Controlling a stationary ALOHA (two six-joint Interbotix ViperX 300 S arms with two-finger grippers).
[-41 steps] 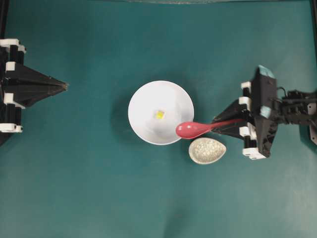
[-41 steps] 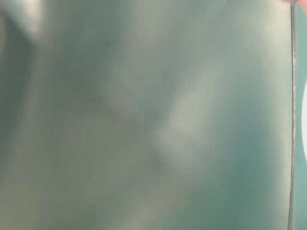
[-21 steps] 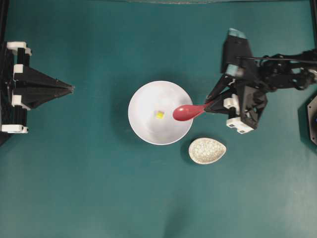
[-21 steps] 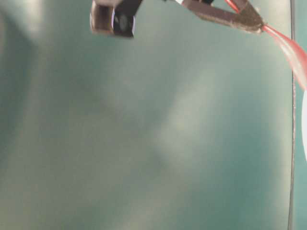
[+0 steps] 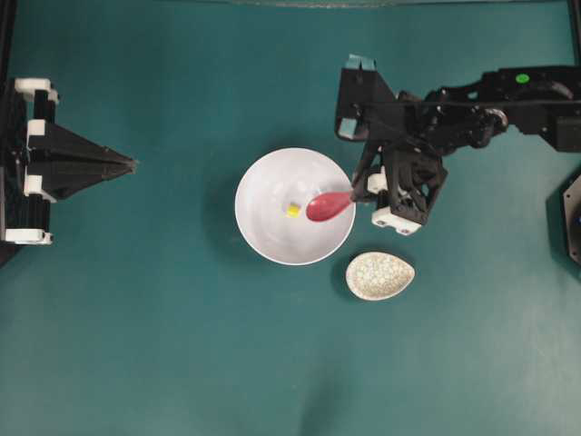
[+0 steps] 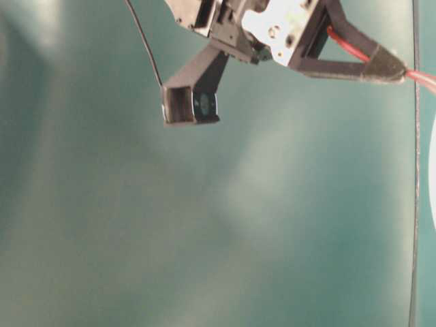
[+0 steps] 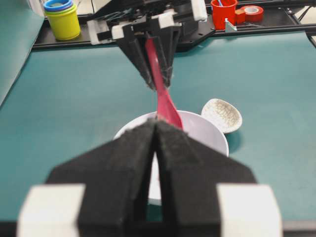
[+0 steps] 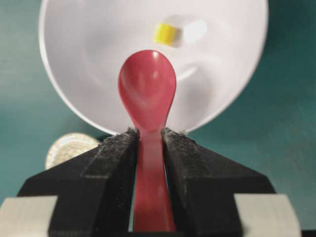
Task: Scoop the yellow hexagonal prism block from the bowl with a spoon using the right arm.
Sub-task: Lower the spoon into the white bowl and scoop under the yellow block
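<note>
- right gripper pinches spoon handle; left gripper jaws pressed together
- dip scoop lower toward 12 o'clock, under yellow block, inside bowl

One camera looks straight down on my bench; another sits low, close and blurred. My wrist cameras face each other, sharing the bowl with the overhead.

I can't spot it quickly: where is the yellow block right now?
In the overhead view the yellow block lies near the middle of the white bowl, just left of the red spoon scoop.
</note>
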